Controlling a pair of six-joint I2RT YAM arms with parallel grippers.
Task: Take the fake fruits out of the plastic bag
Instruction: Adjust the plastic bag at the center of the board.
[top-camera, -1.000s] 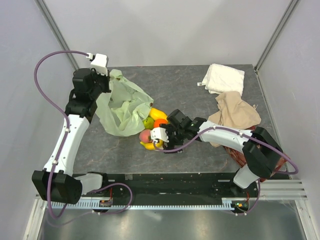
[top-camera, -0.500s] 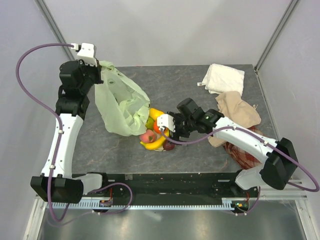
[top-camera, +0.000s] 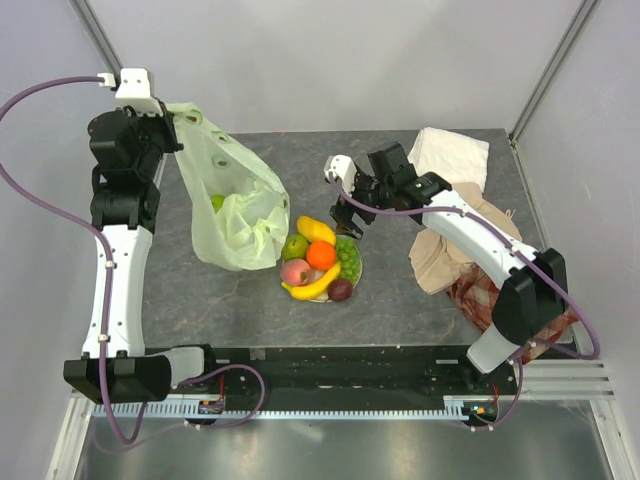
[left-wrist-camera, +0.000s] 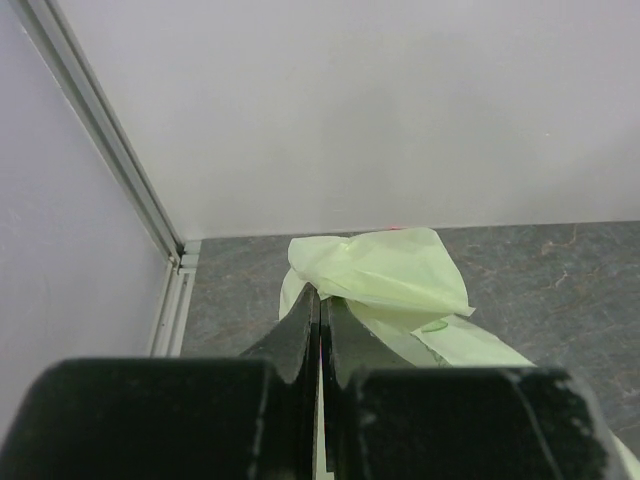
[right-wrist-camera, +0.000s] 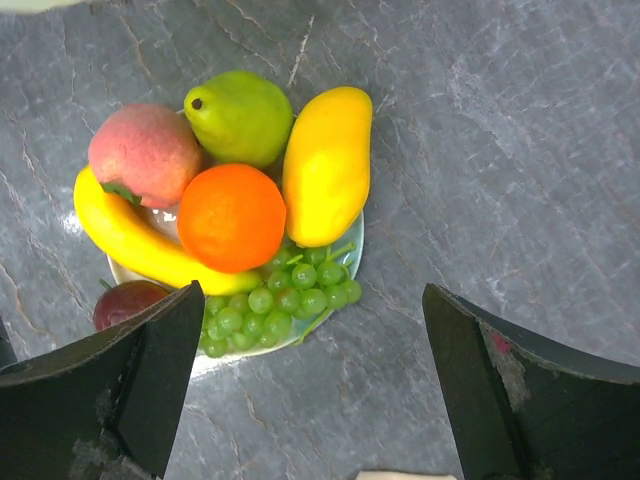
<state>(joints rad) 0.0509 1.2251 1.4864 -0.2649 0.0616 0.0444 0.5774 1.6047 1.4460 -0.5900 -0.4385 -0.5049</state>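
Pale-green plastic bag (top-camera: 240, 210) pinched in left jaws; fruits (top-camera: 320, 262) beside.

Robot lab test cell: 2 arms (top-camera: 112, 270) w/ cabling on dark counter (top-camera: 330, 160), bare white walls (top-camera: 350, 60), alu frame posts (top-camera: 550, 65).

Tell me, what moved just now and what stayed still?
The left fingers, still shut on the plastic bag, lifted it up and back, off the fruits. The right fingers, open, pulled up and away from the pile toward the far side. Nothing was newly grabbed or let go. The fruits stayed piled in place, and the white cloth did not move.
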